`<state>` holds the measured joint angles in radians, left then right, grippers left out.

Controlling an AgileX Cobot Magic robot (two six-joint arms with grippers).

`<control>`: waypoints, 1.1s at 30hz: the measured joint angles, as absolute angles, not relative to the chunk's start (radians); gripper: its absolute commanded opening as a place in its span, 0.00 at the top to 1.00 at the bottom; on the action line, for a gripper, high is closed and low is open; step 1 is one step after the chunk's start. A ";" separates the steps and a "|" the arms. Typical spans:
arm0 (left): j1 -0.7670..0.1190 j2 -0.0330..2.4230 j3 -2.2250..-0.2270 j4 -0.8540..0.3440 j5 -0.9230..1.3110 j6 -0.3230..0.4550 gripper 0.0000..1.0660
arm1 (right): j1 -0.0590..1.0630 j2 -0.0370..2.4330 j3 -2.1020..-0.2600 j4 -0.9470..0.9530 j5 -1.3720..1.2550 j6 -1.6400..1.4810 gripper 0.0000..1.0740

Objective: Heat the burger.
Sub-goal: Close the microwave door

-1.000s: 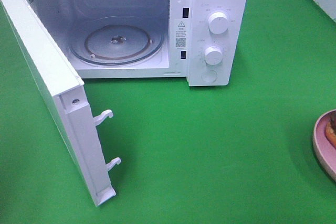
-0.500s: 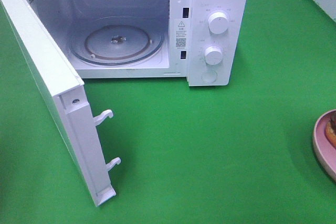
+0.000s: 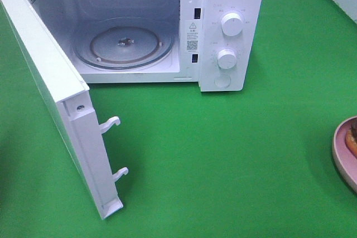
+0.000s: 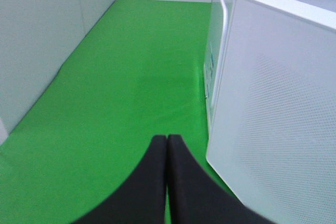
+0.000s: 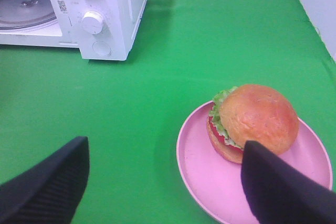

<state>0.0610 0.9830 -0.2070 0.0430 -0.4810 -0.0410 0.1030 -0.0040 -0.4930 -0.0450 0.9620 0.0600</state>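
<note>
The burger (image 5: pixel 252 121), with a golden-brown bun and green lettuce, sits on a pink plate (image 5: pixel 210 182) on the green cloth. In the exterior high view only a sliver of the burger (image 3: pixel 352 140) and the plate (image 3: pixel 341 154) shows at the right edge. My right gripper (image 5: pixel 165 145) hangs open just short of the plate, and one finger (image 5: pixel 278 187) overlaps the burger's near side in the picture. My left gripper (image 4: pixel 167 140) is shut on nothing, high over the cloth beside the outer face of the microwave door (image 4: pixel 278 114). Neither gripper shows in the exterior high view.
The white microwave (image 3: pixel 228 4) stands at the back with its door (image 3: pixel 50 82) swung wide to the left. Its glass turntable (image 3: pixel 125 45) is bare. Two knobs are on its right panel. A pale wall (image 4: pixel 42 40) borders the cloth at the far left.
</note>
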 measured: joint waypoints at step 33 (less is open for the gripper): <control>-0.185 1.550 -0.228 0.194 -1.002 -0.182 1.00 | 0.103 -0.004 -0.493 -0.045 0.962 0.061 0.29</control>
